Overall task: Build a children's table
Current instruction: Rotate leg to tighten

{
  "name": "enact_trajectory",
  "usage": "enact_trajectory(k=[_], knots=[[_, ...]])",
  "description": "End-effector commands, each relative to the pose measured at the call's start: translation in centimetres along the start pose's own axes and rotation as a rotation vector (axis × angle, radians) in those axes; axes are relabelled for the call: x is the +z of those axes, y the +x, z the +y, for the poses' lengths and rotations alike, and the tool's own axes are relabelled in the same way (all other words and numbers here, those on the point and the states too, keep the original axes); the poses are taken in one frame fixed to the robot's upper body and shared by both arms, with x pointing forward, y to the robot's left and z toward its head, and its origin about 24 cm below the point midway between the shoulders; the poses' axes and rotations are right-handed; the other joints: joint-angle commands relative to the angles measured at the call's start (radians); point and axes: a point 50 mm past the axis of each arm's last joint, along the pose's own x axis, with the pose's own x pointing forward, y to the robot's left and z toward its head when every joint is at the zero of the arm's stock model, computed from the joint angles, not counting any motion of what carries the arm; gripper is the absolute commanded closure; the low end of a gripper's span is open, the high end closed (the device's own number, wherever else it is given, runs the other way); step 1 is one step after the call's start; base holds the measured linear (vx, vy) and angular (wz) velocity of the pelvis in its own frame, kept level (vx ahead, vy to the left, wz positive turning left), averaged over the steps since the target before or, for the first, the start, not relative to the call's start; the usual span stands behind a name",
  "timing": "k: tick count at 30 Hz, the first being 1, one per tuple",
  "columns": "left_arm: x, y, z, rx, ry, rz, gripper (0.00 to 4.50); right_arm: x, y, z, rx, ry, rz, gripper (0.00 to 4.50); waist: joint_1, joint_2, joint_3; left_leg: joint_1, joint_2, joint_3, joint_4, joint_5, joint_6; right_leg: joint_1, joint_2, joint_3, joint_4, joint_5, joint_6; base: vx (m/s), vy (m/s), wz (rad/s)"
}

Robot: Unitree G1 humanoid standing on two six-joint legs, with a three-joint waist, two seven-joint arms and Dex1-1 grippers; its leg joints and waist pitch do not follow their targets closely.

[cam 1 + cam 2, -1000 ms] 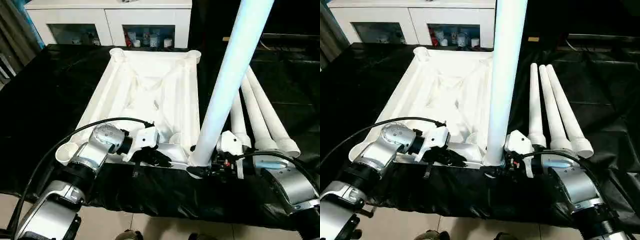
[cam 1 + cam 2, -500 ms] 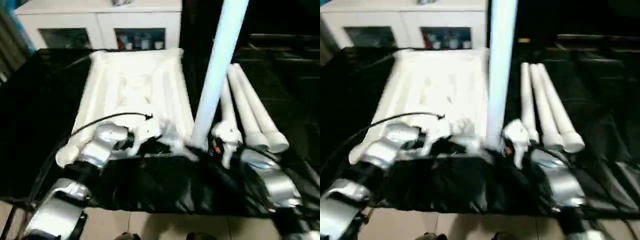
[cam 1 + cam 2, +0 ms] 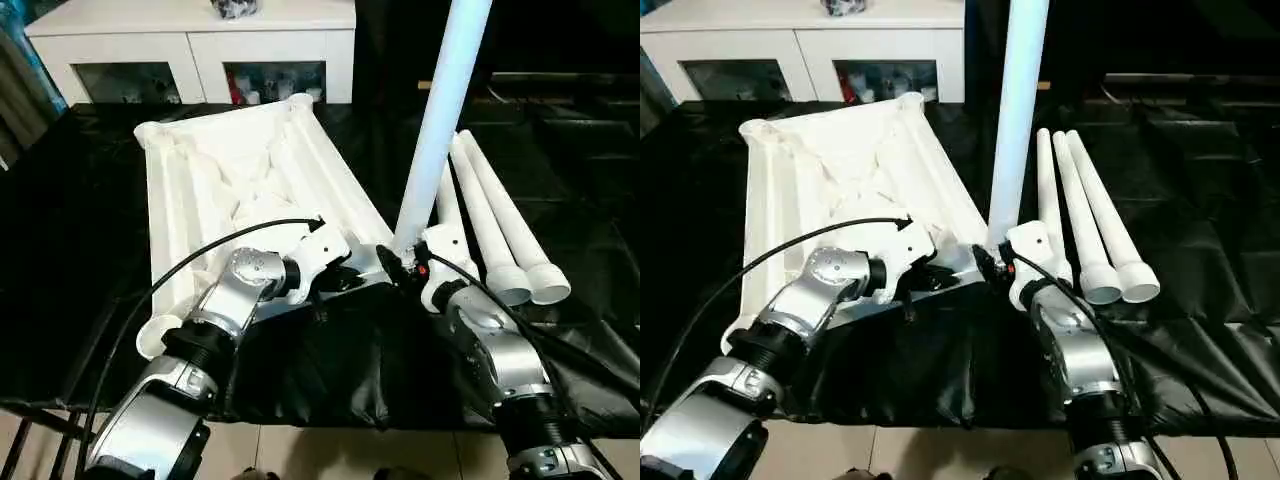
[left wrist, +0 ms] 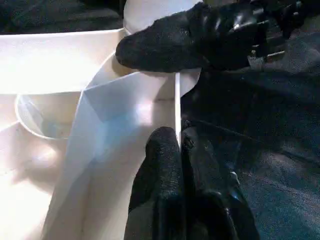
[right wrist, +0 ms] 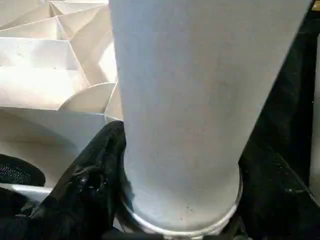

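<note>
The white table top (image 3: pixel 165 225) lies upside down on black cloth, ribs up, sitting askew with its far end to the left. One white leg (image 3: pixel 440 120) stands upright at its near right corner socket. My right gripper (image 3: pixel 405 266) is shut on this leg's base, with a black finger (image 5: pixel 92 175) on each side of the tube (image 5: pixel 185 100). My left gripper (image 4: pixel 179 134) is shut on the thin near rim of the table top (image 4: pixel 125 95), close beside the right gripper's finger (image 4: pixel 170 45). Three more legs (image 3: pixel 500 225) lie side by side on the cloth at the right.
A white cabinet (image 3: pixel 200 40) with glass doors stands behind the black cloth (image 3: pixel 70 250). A black cable (image 3: pixel 200 255) arcs over my left forearm. The cloth's front edge hangs over a tiled floor (image 3: pixel 330 455).
The table top has turned on the cloth, its far end swinging left. Both grippers keep their holds, and the upright leg stays at the near right corner. The camera has also shifted.
</note>
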Motion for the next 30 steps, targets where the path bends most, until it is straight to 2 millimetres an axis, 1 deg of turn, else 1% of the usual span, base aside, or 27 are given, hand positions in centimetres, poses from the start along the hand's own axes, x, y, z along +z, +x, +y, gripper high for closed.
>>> enact_trajectory(k=[1, 2, 3, 4, 6, 8, 9, 10, 11, 12, 13, 14, 15, 16, 17, 18, 19, 20, 21, 24, 25, 26, 28, 29, 30], knots=[[1.0, 2.5, -2.6, -0.13, 0.016, -0.027, 4.5, -1.2, 1.0, 3.9, 0.163, 0.031, 0.059, 1.0, -0.002, -0.004, -0.036, 0.007, 0.054, -0.036, -0.08, -0.36, 0.023, 0.018, -0.085, 0.047, -0.095, -0.421, -0.169, 0.0, 0.0, 0.0], [0.9, 2.5, -2.6, -0.134, 0.019, -0.026, 4.5, -1.1, 1.0, 3.8, 0.162, 0.033, 0.053, 0.86, -0.002, -0.004, -0.037, 0.007, 0.054, -0.035, -0.079, -0.355, 0.025, 0.018, -0.085, 0.048, -0.095, -0.415, -0.171, 0.0, 0.0, 0.0], [0.8, 2.2, -2.6, -0.146, 0.03, -0.026, 4.5, -0.9, 0.8, 3.5, 0.176, 0.016, 0.04, 0.73, 0.001, -0.003, -0.039, 0.006, 0.056, -0.034, -0.078, -0.336, 0.028, 0.019, -0.085, 0.049, -0.092, -0.376, -0.182, 0.0, 0.0, 0.0], [0.7, 2.0, -2.6, -0.158, 0.037, -0.026, 4.5, -0.8, 0.7, 3.2, 0.187, 0.002, 0.032, 0.64, 0.001, -0.003, -0.039, 0.006, 0.056, -0.034, -0.078, -0.336, 0.028, 0.019, -0.085, 0.049, -0.092, -0.376, -0.182, 0.0, 0.0, 0.0], [0.5, 1.3, -2.6, -0.203, 0.057, -0.038, 4.5, -0.5, 0.0, 2.6, 0.246, -0.034, 0.017, 0.56, 0.004, -0.004, -0.046, 0.003, 0.056, -0.03, -0.075, -0.285, 0.047, 0.027, -0.084, 0.049, -0.083, -0.275, -0.209, 0.0, 0.0, 0.0], [0.5, 1.2, -2.6, -0.216, 0.061, -0.046, 4.5, -0.5, -0.2, 2.5, 0.259, -0.045, 0.014, 0.56, 0.007, -0.004, -0.048, 0.0, 0.056, -0.028, -0.071, -0.251, 0.06, 0.031, -0.085, 0.05, -0.077, -0.217, -0.223, 0.0, 0.0, 0.0], [0.4, 0.9, -2.5, -0.232, 0.069, -0.05, 4.5, -0.5, -0.6, 2.3, 0.298, -0.056, 0.012, 0.56, 0.006, -0.004, -0.052, -0.005, 0.056, -0.027, -0.067, -0.21, 0.072, 0.035, -0.085, 0.05, -0.068, -0.146, -0.242, 0.0, 0.0, 0.0], [0.3, 0.5, -2.5, -0.256, 0.08, -0.055, 4.5, -0.4, -1.1, 2.1, 0.351, -0.066, 0.01, 0.56, 0.008, -0.005, -0.054, -0.007, 0.054, -0.028, -0.065, -0.188, 0.082, 0.039, -0.083, 0.048, -0.065, -0.108, -0.249, 0.0, 0.0, 0.0], [0.3, 0.2, -2.4, -0.27, 0.087, -0.057, 4.5, -0.4, -1.5, 2.0, 0.386, -0.072, 0.009, 0.56, 0.014, -0.005, -0.062, -0.01, 0.056, -0.028, -0.055, -0.111, 0.121, 0.047, -0.084, 0.047, -0.048, 0.026, -0.272, 0.0, 0.0, 0.0], [0.2, -0.1, -2.4, -0.285, 0.094, -0.056, 4.5, -0.4, -1.9, 2.0, 0.427, -0.081, 0.013, 0.56, 0.015, -0.005, -0.063, -0.015, 0.057, -0.028, -0.053, -0.086, 0.134, 0.048, -0.084, 0.047, -0.042, 0.073, -0.28, 0.0, 0.0, 0.0], [0.2, -0.2, -2.4, -0.29, 0.096, -0.056, 4.5, -0.4, -2.1, 2.0, 0.441, -0.084, 0.015, 0.56, 0.019, -0.003, -0.067, -0.015, 0.058, -0.027, -0.047, -0.052, 0.16, 0.047, -0.081, 0.042, -0.035, 0.14, -0.287, 0.0, 0.0, 0.0], [0.1, -0.5, -2.3, -0.309, 0.104, -0.053, 4.5, -0.5, -2.6, 2.0, 0.495, -0.099, 0.026, 0.56, 0.019, -0.003, -0.066, -0.019, 0.056, -0.025, -0.044, -0.039, 0.178, 0.045, -0.08, 0.04, -0.03, 0.17, -0.295, 0.0, 0.0, 0.0], [-0.1, -0.9, -2.2, -0.33, 0.112, -0.042, 4.5, -0.6, -3.4, 2.0, 0.563, -0.115, 0.046, 0.56, 0.022, -0.003, -0.063, -0.019, 0.057, -0.025, -0.044, -0.05, 0.181, 0.044, -0.08, 0.038, -0.034, 0.152, -0.294, 0.0, 0.0, 0.0], [-0.1, -1.0, -2.2, -0.332, 0.113, -0.04, 4.5, -0.6, -3.4, 2.0, 0.569, -0.116, 0.048, 0.56, 0.026, -0.003, -0.06, -0.017, 0.059, -0.026, -0.046, -0.081, 0.18, 0.045, -0.082, 0.037, -0.039, 0.091, -0.287, 0.0, 0.0, 0.0], [-0.3, -1.2, -2.1, -0.345, 0.127, -0.029, 4.5, -0.7, -3.9, 2.0, 0.615, -0.122, 0.059, 0.56, 0.027, -0.001, -0.056, -0.016, 0.062, -0.026, -0.051, -0.119, 0.168, 0.042, -0.084, 0.037, -0.047, 0.011, -0.281, 0.0, 0.0, 0.0], [-0.6, -1.6, -2.1, -0.362, 0.139, -0.015, 4.5, -0.7, -4.6, 1.9, 0.67, -0.132, 0.077, 0.56, 0.028, 0.0, -0.054, -0.013, 0.063, -0.026, -0.053, -0.139, 0.157, 0.04, -0.083, 0.036, -0.051, -0.033, -0.277, 0.0, 0.0, 0.0], [-0.6, -1.6, -2.1, -0.362, 0.139, -0.015, 4.5, -0.7, -4.6, 1.9, 0.67, -0.132, 0.077, 0.56, 0.031, -0.001, -0.051, -0.009, 0.066, -0.025, -0.057, -0.177, 0.139, 0.038, -0.083, 0.039, -0.059, -0.11, -0.266, 0.0, 0.0, 0.0], [-0.7, -2.0, -2.0, -0.377, 0.151, -0.005, 4.5, -0.8, -5.1, 1.8, 0.714, -0.143, 0.094, 0.56, 0.031, 0.002, -0.048, -0.007, 0.067, -0.024, -0.059, -0.194, 0.129, 0.034, -0.084, 0.04, -0.062, -0.14, -0.264, 0.0, 0.0, 0.0], [-0.9, -2.3, -1.9, -0.393, 0.159, 0.002, 4.5, -0.9, -5.6, 1.6, 0.747, -0.155, 0.11, 0.56, 0.032, 0.001, -0.048, -0.006, 0.068, -0.027, -0.062, -0.215, 0.106, 0.035, -0.084, 0.041, -0.064, -0.184, -0.253, 0.0, 0.0, 0.0], [-1.3, -3.3, -1.7, -0.43, 0.169, 0.017, 4.5, -1.0, -6.6, 0.9, 0.814, -0.179, 0.156, 0.56, 0.033, 0.001, -0.05, -0.006, 0.067, -0.026, -0.062, -0.207, 0.099, 0.036, -0.085, 0.044, -0.062, -0.167, -0.255, 0.0, 0.0, 0.0], [-1.4, -3.5, -1.7, -0.437, 0.172, 0.022, 4.5, -1.0, -6.8, 0.8, 0.826, -0.18, 0.168, 0.56, 0.034, -0.002, -0.051, -0.007, 0.067, -0.025, -0.06, -0.194, 0.106, 0.036, -0.084, 0.044, -0.06, -0.145, -0.259, 0.0, 0.0, 0.0], [-1.5, -3.6, -1.7, -0.441, 0.175, 0.025, 4.5, -1.0, -6.9, 0.7, 0.835, -0.181, 0.175, 0.56, 0.035, -0.001, -0.054, -0.009, 0.067, -0.026, -0.058, -0.17, 0.112, 0.038, -0.086, 0.044, -0.055, -0.114, -0.264, 0.0, 0.0, 0.0], [-1.5, -3.8, -1.6, -0.447, 0.176, 0.027, 4.5, -1.0, -7.1, 0.5, 0.848, -0.193, 0.195, 0.56, 0.035, -0.001, -0.055, -0.01, 0.066, -0.025, -0.056, -0.155, 0.118, 0.037, -0.085, 0.043, -0.053, -0.091, -0.269, 0.0, 0.0, 0.0], [-1.6, -4.0, -1.5, -0.454, 0.178, 0.03, 4.5, -1.0, -7.2, 0.3, 0.858, -0.197, 0.209, 0.56, 0.036, -0.005, -0.057, -0.011, 0.065, -0.024, -0.054, -0.142, 0.125, 0.04, -0.086, 0.042, -0.051, -0.07, -0.275, 0.0, 0.0, 0.0], [-1.6, -4.1, -1.4, -0.458, 0.182, 0.035, 4.5, -1.0, -7.2, 0.2, 0.864, -0.204, 0.221, 0.56, 0.037, -0.004, -0.058, -0.011, 0.065, -0.025, -0.053, -0.137, 0.126, 0.04, -0.086, 0.041, -0.05, -0.066, -0.276, 0.0, 0.0, 0.0]])
